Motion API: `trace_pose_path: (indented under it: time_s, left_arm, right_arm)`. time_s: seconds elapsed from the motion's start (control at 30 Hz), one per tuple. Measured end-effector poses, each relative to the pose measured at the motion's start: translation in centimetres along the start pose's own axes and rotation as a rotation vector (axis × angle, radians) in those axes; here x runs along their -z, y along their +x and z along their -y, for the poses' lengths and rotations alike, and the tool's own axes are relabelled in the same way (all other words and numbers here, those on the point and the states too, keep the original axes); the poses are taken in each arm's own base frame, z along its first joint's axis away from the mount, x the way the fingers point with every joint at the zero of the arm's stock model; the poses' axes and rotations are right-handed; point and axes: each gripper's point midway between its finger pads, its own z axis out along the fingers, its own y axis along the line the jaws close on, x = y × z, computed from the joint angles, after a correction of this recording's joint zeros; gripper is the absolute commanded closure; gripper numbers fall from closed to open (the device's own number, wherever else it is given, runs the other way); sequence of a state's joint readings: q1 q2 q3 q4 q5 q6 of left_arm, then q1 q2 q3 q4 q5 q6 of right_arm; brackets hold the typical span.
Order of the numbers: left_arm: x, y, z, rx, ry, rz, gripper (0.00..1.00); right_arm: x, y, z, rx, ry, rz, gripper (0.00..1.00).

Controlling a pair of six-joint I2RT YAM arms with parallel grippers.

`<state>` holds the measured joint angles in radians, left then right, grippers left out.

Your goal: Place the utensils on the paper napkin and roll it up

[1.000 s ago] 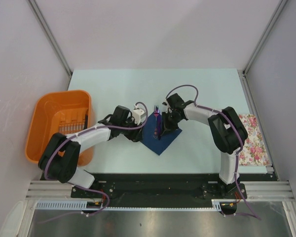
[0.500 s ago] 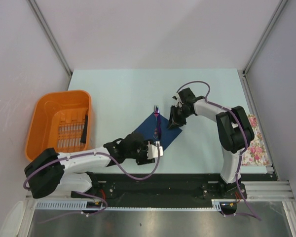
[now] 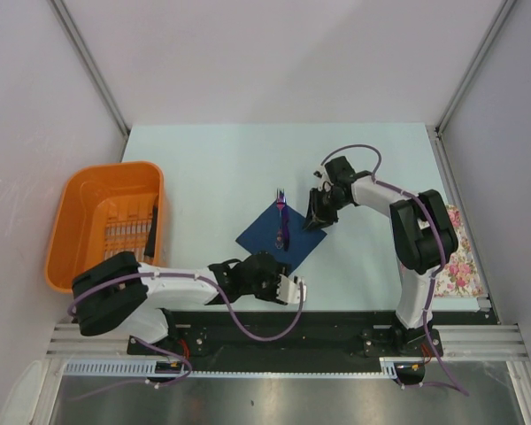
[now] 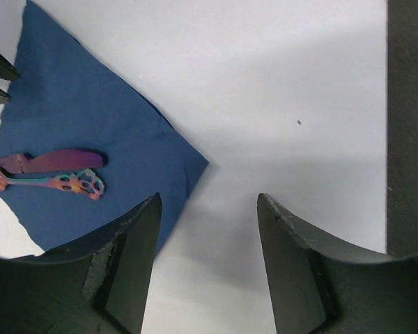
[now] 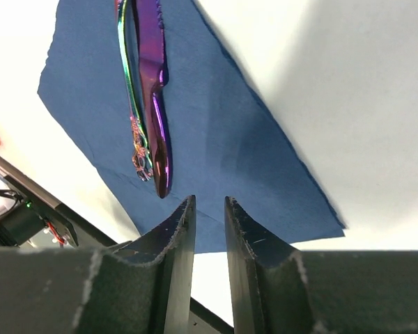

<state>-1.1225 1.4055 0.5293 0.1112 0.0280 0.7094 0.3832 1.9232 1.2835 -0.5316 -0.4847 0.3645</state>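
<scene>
As seen from above, paper napkin (image 3: 261, 237): flat on the pale table (image 3: 203, 168), turned corner-on like a diamond, between the 2 grippers.
Utensils (image 3: 282, 226): 2 purple pieces side by side along the napkin's middle, fork tines poking past the far corner onto bare table.
Left gripper (image 3: 294, 290): low by the table's near edge, just short of the napkin's near corner, apart from it; fingers spread wide, nothing between them.
Left wrist view: paper napkin (image 4: 90, 125) ahead and to the left of the left gripper (image 4: 207, 202), 1 corner aimed toward the gap; utensils (image 4: 56, 170) further in, well clear of the fingers.
Right gripper (image 3: 313, 218): at the napkin's right corner; contact with the sheet impossible to judge from above.
Right wrist view: right gripper (image 5: 209, 202) narrowed to a slim slit, blue paper napkin (image 5: 230, 139) visible through the slit, nothing pinched; utensils (image 5: 153, 90) just ahead and left of the tips, apart from them.
Cut off: fork head at the left edge of the left wrist view; both utensil heads at the top edge of the right wrist view.
Hard to make out: thin dark items inside the orange basket (image 3: 66, 221), kind unclear.
Floral cloth (image 3: 456, 257): at the table's right edge, partly behind the right arm.
</scene>
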Motion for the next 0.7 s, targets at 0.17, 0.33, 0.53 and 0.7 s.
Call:
trace_pose_path:
  time_s: [0.17, 0.33, 0.53, 0.7]
  left_arm:
    - [-1.0, -0.7, -0.8, -0.029, -0.018, 0.001, 0.49]
    - [-1.3, -0.6, -0.8, -0.043, -0.018, -0.006, 0.76]
    - [-1.3, -0.8, -1.0, -0.035, -0.014, -0.013, 1.0]
    - [-1.0, -1.3, -2.1, -0.008, -0.016, -0.01, 1.0]
  right_arm:
    - [0.3, -0.2, 0.4, -0.01, 0.004, 0.005, 0.72]
    - [0.6, -0.4, 0.8, -0.023, 0.006, 0.006, 0.72]
    - [0.9, -0.5, 1.1, -0.028, 0.0, 0.008, 0.72]
    - [1.2, -0.5, 1.0, -0.023, -0.03, 0.0, 0.73]
